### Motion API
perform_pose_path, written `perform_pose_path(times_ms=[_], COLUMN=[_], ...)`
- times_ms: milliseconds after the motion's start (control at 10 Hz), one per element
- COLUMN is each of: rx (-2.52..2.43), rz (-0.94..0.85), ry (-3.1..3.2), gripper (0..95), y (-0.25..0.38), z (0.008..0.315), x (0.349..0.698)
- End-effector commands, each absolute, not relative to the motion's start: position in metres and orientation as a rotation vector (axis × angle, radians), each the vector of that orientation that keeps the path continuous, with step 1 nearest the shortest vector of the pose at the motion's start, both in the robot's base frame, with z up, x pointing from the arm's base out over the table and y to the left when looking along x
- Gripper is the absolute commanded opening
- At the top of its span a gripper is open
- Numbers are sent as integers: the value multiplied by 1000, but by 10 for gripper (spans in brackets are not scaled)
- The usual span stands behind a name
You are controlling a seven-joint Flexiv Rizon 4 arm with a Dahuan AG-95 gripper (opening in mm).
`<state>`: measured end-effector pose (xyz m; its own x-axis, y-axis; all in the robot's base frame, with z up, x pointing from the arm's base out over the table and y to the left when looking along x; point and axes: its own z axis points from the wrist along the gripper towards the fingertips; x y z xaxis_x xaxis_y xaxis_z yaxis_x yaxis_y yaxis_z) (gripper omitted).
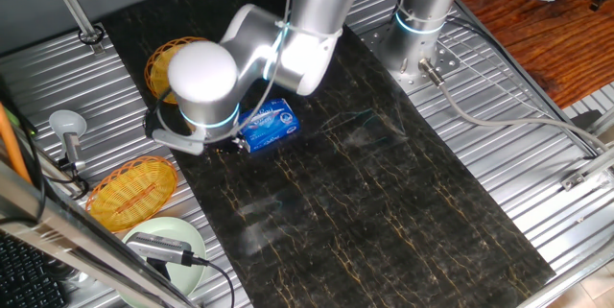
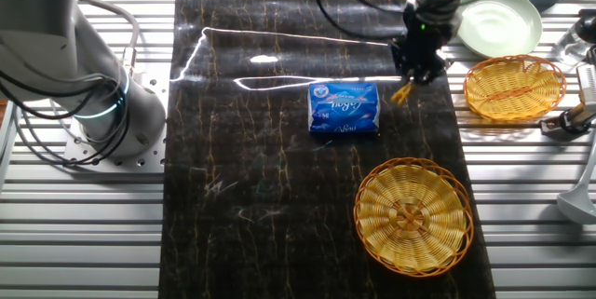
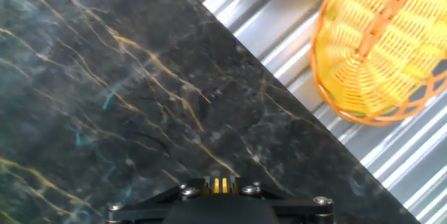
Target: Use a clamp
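Note:
In the other fixed view my gripper (image 2: 413,79) hangs over the dark marble mat (image 2: 270,178), just right of the blue-and-white packet (image 2: 344,108). It is shut on the small yellow-orange clamp (image 2: 401,93), whose legs stick out below the fingers towards the packet's right edge. In the hand view the clamp (image 3: 222,184) shows as two yellow strips pinched between the jaws at the bottom edge. In the one fixed view the arm's wrist hides most of the gripper and the clamp; only the packet (image 1: 270,124) shows beside it.
A wicker basket (image 2: 514,87) sits right of the gripper on the metal table, also in the hand view (image 3: 384,49). A second basket (image 2: 413,213) lies on the mat's near right. A pale green plate (image 2: 503,20) is behind. The robot base (image 2: 93,103) stands left.

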<state>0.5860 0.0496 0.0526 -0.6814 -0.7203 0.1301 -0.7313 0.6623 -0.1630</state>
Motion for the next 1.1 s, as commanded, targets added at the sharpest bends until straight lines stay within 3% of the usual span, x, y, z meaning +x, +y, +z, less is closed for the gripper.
perform_pose_path(times_ms=[100, 1100], rx=[1179, 981], rz=[332, 419], ry=[-2859, -2998], gripper=[0, 0], y=[39, 28], z=[52, 59], x=[584, 574])
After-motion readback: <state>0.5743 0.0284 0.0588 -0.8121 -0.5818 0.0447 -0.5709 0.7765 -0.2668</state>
